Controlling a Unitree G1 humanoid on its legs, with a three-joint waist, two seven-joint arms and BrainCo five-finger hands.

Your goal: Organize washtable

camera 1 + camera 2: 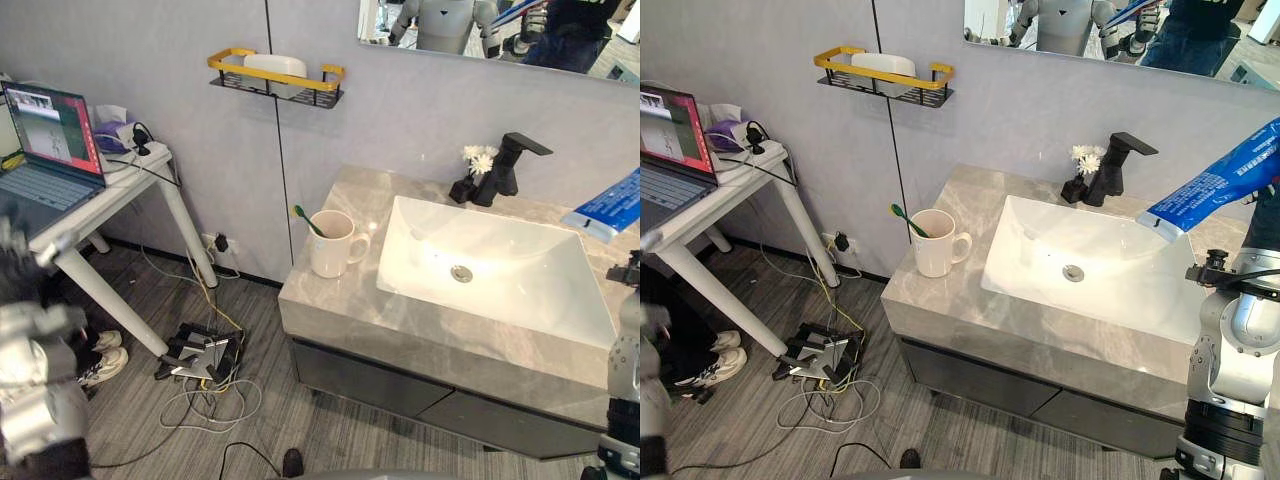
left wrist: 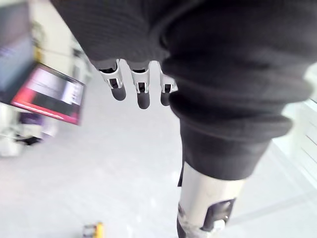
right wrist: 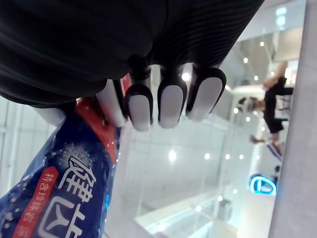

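Observation:
A blue toothpaste tube (image 1: 1212, 187) hangs tilted above the right end of the washtable, flat crimped end down toward the white sink (image 1: 560, 300). My right hand (image 3: 163, 104) is shut on the tube (image 3: 64, 188), fingers curled over its upper end. On the grey marble counter (image 1: 335, 305), left of the sink, a white mug (image 1: 331, 244) holds a green toothbrush (image 1: 304, 219). My left hand (image 2: 141, 91) moves fast off to the left of the washtable with spread fingers and nothing in it.
A black faucet (image 1: 510, 165) and a small vase of white flowers (image 1: 477, 168) stand behind the sink. A yellow-rimmed wall shelf (image 1: 277, 78) holds a white item. A side table (image 1: 120, 190) carries a laptop (image 1: 50, 140). Cables and a power strip (image 1: 203, 358) lie on the floor.

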